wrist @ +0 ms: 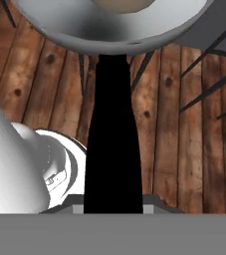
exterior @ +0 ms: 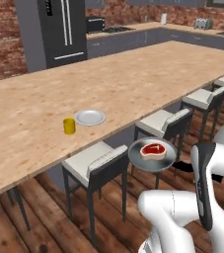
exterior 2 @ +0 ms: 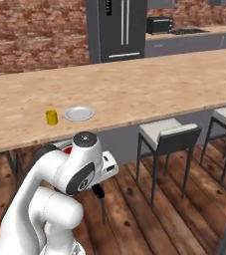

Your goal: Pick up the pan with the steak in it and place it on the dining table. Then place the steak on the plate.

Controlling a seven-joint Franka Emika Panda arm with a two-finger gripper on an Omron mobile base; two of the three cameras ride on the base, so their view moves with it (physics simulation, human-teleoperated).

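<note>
**Pan carried in the air beside the dining table**

Pan first: the small round grey metal frying pan (exterior: 152, 154) with the straight black handle (wrist: 113, 144) hung above the plank floor, just off the near edge of the long dining table with the light tan wood-grain top (exterior: 133, 79), over the grey-seated stools (exterior: 94, 165) and not on the table. The red raw steak with a whitish fat rim (exterior: 152, 148) lay inside the pan. The handle ran back toward the robot's gripper (wrist: 113, 211); its fingers sat tight against the handle, clamped on it. On the table, well apart from the pan, stood the round light grey-white plate (exterior: 90, 117) near the table's near edge, with a small yellow cup (exterior: 69, 126) just beside it.
</note>
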